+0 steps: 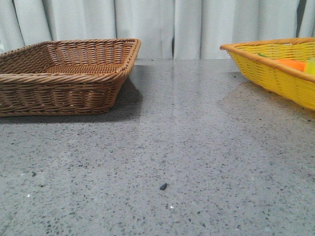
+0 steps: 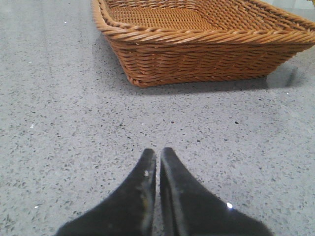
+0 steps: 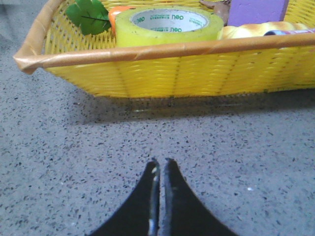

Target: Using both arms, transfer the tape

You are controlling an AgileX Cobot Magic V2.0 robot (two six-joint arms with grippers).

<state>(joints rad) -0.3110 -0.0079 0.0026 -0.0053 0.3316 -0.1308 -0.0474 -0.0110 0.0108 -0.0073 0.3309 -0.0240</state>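
Note:
The tape (image 3: 165, 24), a wide yellow translucent roll with green lettering on its pale core, lies flat inside the yellow basket (image 3: 162, 66). My right gripper (image 3: 160, 162) is shut and empty, low over the grey table, short of the basket's near wall. My left gripper (image 2: 157, 152) is shut and empty over the table, short of the brown wicker basket (image 2: 197, 49). In the front view neither gripper shows, and the tape shows in part above the wall of the yellow basket (image 1: 275, 73).
The brown basket (image 1: 64, 78) stands at the back left, empty as far as I see. The yellow basket also holds a green leaf (image 3: 88, 14), an orange thing (image 1: 291, 64), a purple box (image 3: 258, 11) and a yellow object (image 3: 256, 30). A small dark chip (image 1: 163, 186) lies on the table.

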